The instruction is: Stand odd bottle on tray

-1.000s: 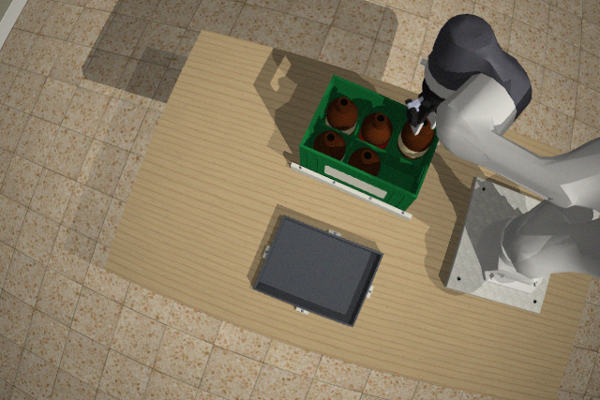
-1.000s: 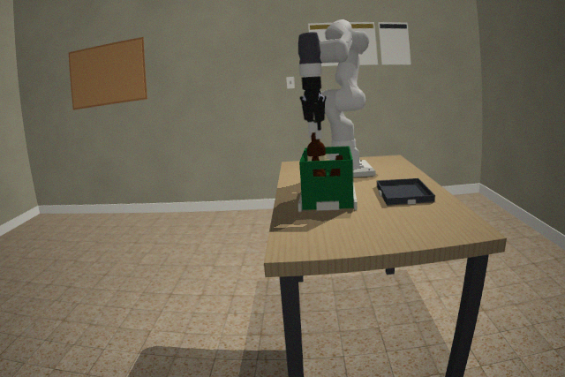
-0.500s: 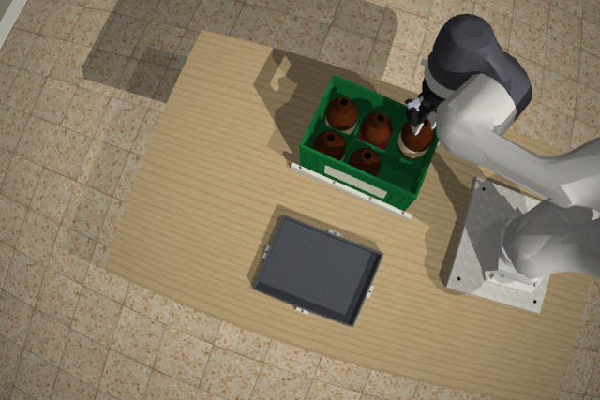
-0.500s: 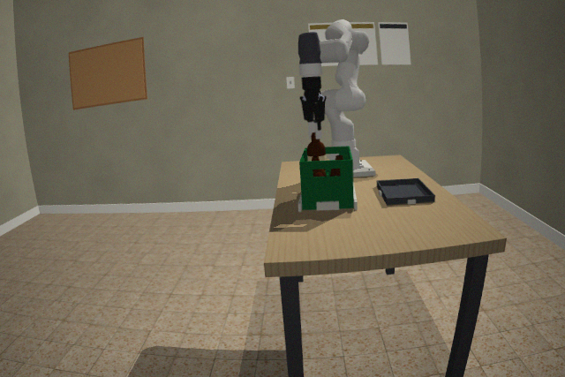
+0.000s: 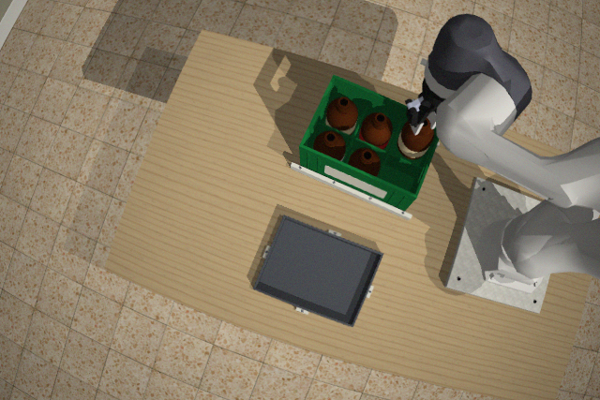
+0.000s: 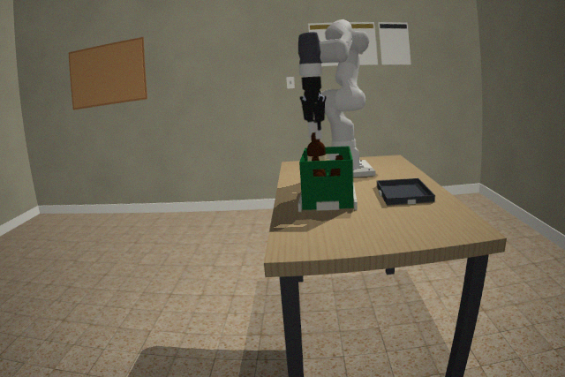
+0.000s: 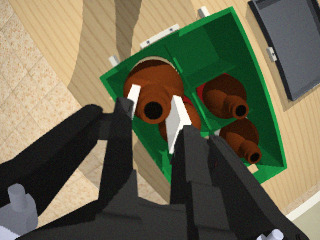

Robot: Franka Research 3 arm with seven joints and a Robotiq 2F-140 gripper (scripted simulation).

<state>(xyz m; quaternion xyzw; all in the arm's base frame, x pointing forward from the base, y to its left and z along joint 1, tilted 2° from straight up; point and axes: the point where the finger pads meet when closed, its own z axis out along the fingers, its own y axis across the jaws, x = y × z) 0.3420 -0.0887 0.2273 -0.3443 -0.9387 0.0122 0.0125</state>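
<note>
Here the hand [image 7: 154,111] is closed on the neck of one brown bottle [image 5: 415,138], narrowly parted, its two pale fingertips pressing either side of the neck just below the dark opening. The hand points straight down from a black wrist link. The gripped bottle has a rounded brown shoulder and a cream band around its body, and it stands higher than the rest, its shoulder showing above the crate rim in the exterior view. It occupies the crate cell nearest the arm's base plate [image 5: 472,259], a flat grey metal slab with bolt holes at the table's edge.

The green crate [image 5: 361,185] is a moulded box with divider walls, a pale label strip on one long side and a white rail along its foot. Four other bottles [image 5: 341,113] stand in its cells, glossy brown with narrow necks. The table [image 5: 203,183] has a light wood-grain top and dark legs.

Farther along, nearer the opposite long edge, lies the tray [image 5: 361,284], a shallow dark grey rectangle with raised walls and small pale clips on its sides, well apart from the crate.
</note>
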